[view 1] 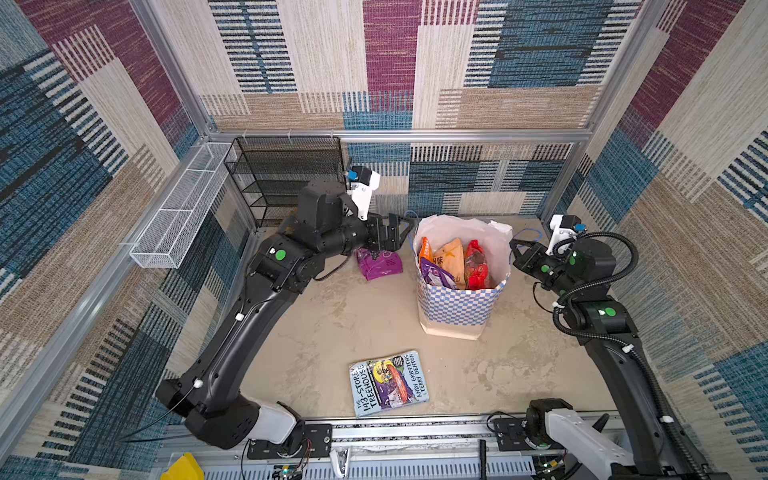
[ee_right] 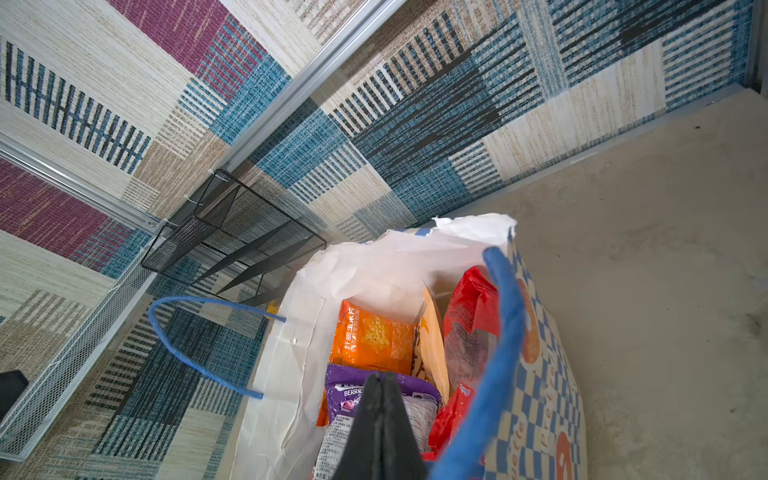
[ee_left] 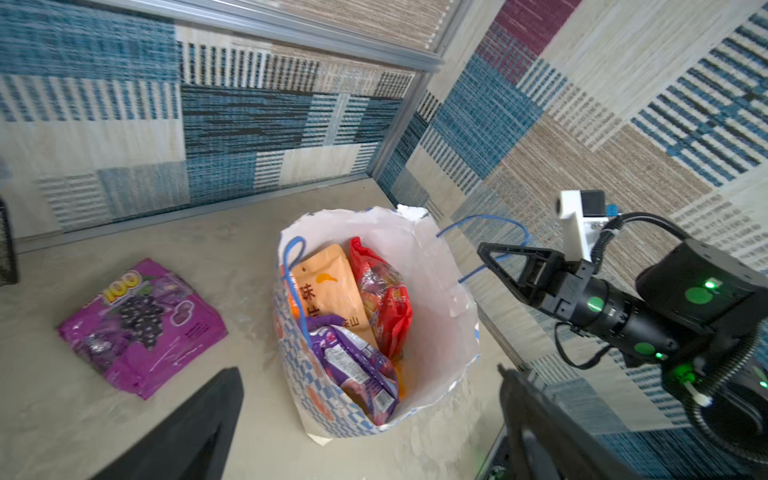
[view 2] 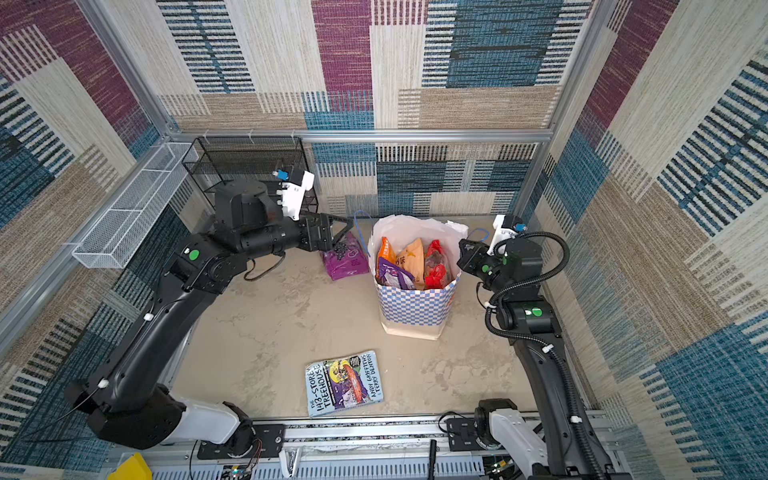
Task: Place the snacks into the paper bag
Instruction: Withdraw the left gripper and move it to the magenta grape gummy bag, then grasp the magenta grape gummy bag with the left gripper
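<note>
The left gripper point(ee_left: 368, 370), jaws released, hangs by the rim of the paper bag point(view 1: 457, 307), which holds an orange packet point(ee_right: 374, 340), a pale orange packet point(ee_left: 328, 291), a red packet point(ee_left: 386, 299) and a purple "BERRIE" packet point(ee_right: 345, 395). A purple "100" packet point(ee_left: 141, 328) lies on the worktop point(view 1: 332, 324) beside the bag. The right gripper point(ee_right: 384, 376), jaws clenched, sits outside the bag's right rim, just beside the blue cord handle point(ee_right: 498, 332). The book point(view 1: 388, 384) reads "The 143-Storey Treehouse, Andy Griffiths & Terry Denton".

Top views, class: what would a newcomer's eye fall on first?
The tall paper bag with its blue checkered band stands upright toward the back, bright snacks showing in its open mouth. A purple packet lies flat just left of it, and a blue book lies near the front edge.
</note>
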Robot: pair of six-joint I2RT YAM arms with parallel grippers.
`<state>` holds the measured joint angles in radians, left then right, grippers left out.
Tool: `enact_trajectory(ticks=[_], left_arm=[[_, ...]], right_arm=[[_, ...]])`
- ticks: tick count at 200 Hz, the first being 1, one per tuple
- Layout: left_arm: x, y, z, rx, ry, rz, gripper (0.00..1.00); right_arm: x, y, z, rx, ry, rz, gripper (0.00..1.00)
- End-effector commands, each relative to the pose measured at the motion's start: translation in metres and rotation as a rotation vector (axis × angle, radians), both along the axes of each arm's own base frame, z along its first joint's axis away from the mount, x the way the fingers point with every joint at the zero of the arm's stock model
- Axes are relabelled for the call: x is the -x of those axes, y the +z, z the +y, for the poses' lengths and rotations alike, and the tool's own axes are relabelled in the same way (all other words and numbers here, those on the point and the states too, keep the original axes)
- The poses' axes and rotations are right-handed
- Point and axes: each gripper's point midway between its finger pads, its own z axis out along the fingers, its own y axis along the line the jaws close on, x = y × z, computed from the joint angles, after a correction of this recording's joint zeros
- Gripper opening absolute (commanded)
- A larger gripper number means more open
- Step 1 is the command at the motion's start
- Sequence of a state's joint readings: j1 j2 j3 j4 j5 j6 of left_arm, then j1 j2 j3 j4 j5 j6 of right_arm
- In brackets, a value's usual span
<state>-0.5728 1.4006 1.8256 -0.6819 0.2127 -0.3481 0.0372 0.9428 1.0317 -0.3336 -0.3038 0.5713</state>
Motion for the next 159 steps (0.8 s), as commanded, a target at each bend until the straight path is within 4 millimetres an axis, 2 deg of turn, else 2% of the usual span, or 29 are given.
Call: enact_trajectory(ticks=[1,25,48,87,102,116,159], left_arm=[[-0.013,-0.011,0.03,0.015,0.123,0.001,0.99],[-0.028,-0.057,0.052,0.101,0.152,0.162,0.99],[-0.047,-0.117,0.068,0.11,0.212,0.323,0.99],[-0.081,-0.205,0.08,0.115,0.254,0.51,0.95],[-0.096,-0.238,0.079,0.122,0.251,0.579,0.91],[-0.109,-0.261,0.073,0.149,0.222,0.641,0.87],[-0.149,-0.308,0.049,0.228,0.153,0.751,0.77]], right_arm=[[-0.002,0.011,-0.002,-0.004,-0.013,-0.048,0.01],[-0.002,0.009,0.0,-0.012,0.0,-0.048,0.01],[-0.002,0.008,0.005,-0.025,0.024,-0.047,0.01],[-0.001,0.009,0.009,-0.033,0.047,-0.055,0.01],[0.0,0.01,0.009,-0.034,0.052,-0.058,0.01],[0.001,0.011,0.011,-0.036,0.061,-0.062,0.01],[0.003,0.014,0.014,-0.04,0.081,-0.068,0.01]])
